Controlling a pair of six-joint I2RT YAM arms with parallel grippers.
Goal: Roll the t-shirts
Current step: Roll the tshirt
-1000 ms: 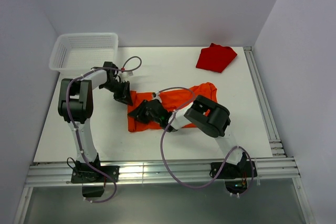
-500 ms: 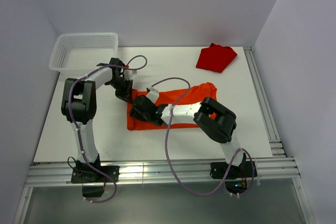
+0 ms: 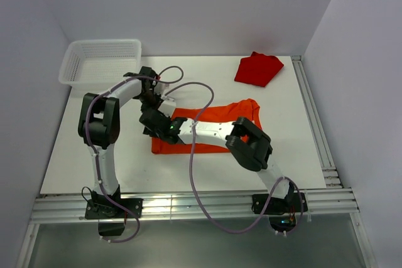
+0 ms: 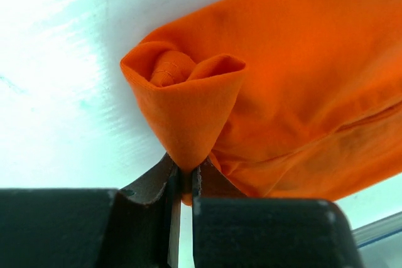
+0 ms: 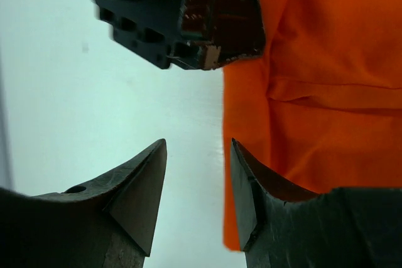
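Observation:
The orange t-shirt (image 3: 213, 125) lies flat across the middle of the table, its left end folded over. At the shirt's upper left corner, my left gripper (image 3: 152, 103) is shut on a pinched, curled fold of the orange cloth (image 4: 188, 92), which the left wrist view shows squeezed between the jaws (image 4: 186, 171). My right gripper (image 3: 152, 127) reaches across the shirt to its left edge and is open (image 5: 198, 149). One finger is over the orange hem (image 5: 248, 123), the other over bare table. The darker red t-shirt (image 3: 257, 69) lies crumpled at the back right.
A white mesh basket (image 3: 100, 61) stands at the back left corner. A metal rail (image 3: 314, 123) runs along the table's right side. A cable loops over the shirt from the right arm. Grey walls close in the left, back and right.
My right gripper has lifted a little at the orange t-shirt's left edge and opened wider. My left gripper has barely moved, still pinching the cloth.

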